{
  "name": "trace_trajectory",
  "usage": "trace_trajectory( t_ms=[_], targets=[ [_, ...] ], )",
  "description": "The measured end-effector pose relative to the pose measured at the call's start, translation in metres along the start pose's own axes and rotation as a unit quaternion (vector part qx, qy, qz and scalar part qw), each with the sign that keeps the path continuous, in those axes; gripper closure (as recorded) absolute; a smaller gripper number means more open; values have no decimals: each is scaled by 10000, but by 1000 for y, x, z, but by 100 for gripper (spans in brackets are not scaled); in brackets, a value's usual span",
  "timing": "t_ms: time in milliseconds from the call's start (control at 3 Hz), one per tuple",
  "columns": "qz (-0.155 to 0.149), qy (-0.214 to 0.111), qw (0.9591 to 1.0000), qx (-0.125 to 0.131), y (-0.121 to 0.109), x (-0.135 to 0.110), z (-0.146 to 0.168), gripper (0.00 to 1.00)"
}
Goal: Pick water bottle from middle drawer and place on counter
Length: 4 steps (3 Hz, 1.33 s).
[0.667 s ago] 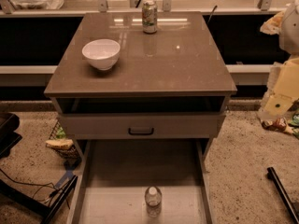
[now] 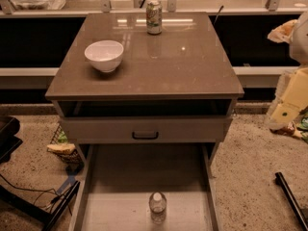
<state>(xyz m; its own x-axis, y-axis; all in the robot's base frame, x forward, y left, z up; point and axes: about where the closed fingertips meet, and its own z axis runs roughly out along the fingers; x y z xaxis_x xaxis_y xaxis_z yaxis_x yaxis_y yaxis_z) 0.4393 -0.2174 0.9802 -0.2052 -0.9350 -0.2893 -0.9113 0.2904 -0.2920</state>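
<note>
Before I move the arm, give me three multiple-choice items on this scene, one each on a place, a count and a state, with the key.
1. Where is the small clear ribbed plastic water bottle with the white cap?
A) on the speckled floor beside the cabinet
B) upright in the wide pale grey middle drawer
C) on the pale ledge behind

2. How many things stand on the glossy brown-grey counter?
A) one
B) two
C) four

3. The middle drawer is:
A) pulled out
B) pushed shut
C) taken away

Key: B, it stands near the front of the drawer floor. B, only the round white bowl and the green-and-silver soda can. A, its floor lies exposed. The gripper is in view.
</note>
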Motion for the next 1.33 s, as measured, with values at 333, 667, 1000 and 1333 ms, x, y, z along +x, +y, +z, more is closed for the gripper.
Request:
trace_trajectory(
  t_ms=[333,667,1000,1333],
  targets=[
    [107,-627,9979,-88,17,20,32,0],
    [436,-1334,9899,-200,52,57,93,0],
    [918,-2162,9718,-199,86,87,147,0],
    [1060,-2896,9510,-212,115,101,183,0]
  ],
)
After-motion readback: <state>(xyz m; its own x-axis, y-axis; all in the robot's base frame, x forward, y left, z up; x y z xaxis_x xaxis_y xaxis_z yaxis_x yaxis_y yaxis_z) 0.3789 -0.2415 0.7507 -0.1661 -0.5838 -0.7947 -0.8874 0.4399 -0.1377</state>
